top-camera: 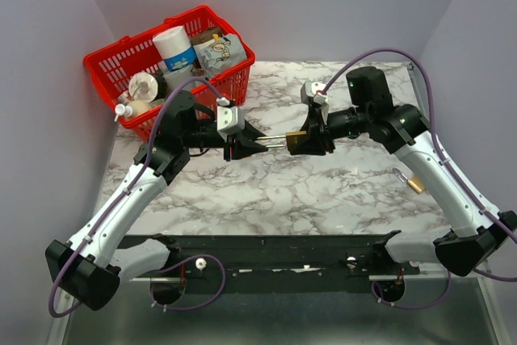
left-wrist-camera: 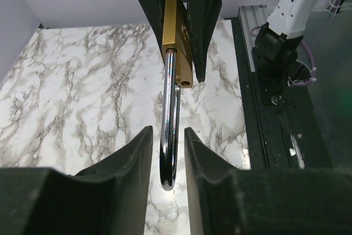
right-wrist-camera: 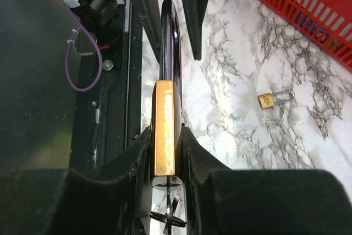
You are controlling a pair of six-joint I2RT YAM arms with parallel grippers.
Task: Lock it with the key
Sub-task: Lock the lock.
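Note:
A brass padlock hangs in the air between my two grippers above the marble table. My right gripper is shut on its brass body. A key with its ring sticks out of the body's bottom end, between the right fingers. The silver shackle points at my left gripper. One shackle hole in the body is empty. The left jaws stand on either side of the shackle's bend with a thin gap on each side. In the top view the left gripper is level with the lock.
A red basket full of bottles and packets stands at the back left. A second small brass padlock lies on the table at the right, and a third shows in the right wrist view. The black mounting rail runs along the near edge.

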